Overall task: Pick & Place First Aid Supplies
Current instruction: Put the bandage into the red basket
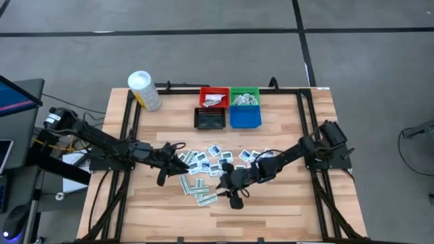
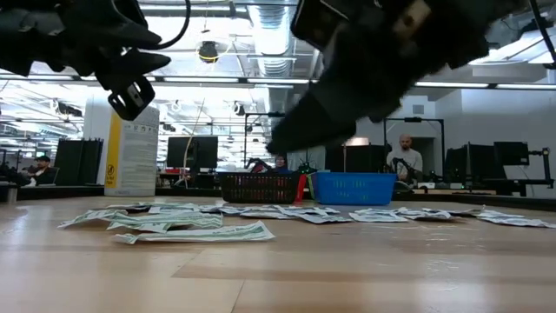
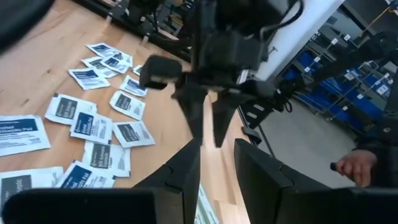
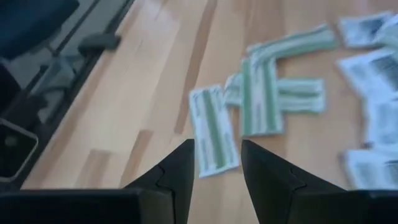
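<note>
Left gripper (image 1: 178,161) hovering at the left edge of the scattered small flat first aid packets (image 1: 215,166), fingers part-open, empty. Right gripper (image 1: 227,186) above the same scatter's near side — a narrow gap between fingers, nothing held; narrow green-striped strip packet (image 4: 212,134) just ahead, long axis roughly in line with the fingers. Beyond the scatter: red plastic bin (image 1: 213,97) and green plastic bin (image 1: 245,97) holding packets; black bin (image 1: 209,118) and blue bin (image 1: 245,117) seemingly empty.

Around my wooden tabletop (image 1: 285,135) lies grey concrete floor (image 1: 203,47) marked with dark lines. Beyond it, ceiling strip lights (image 2: 486,85) glow over desks with monitors (image 2: 195,152) and seated people (image 2: 405,158).
</note>
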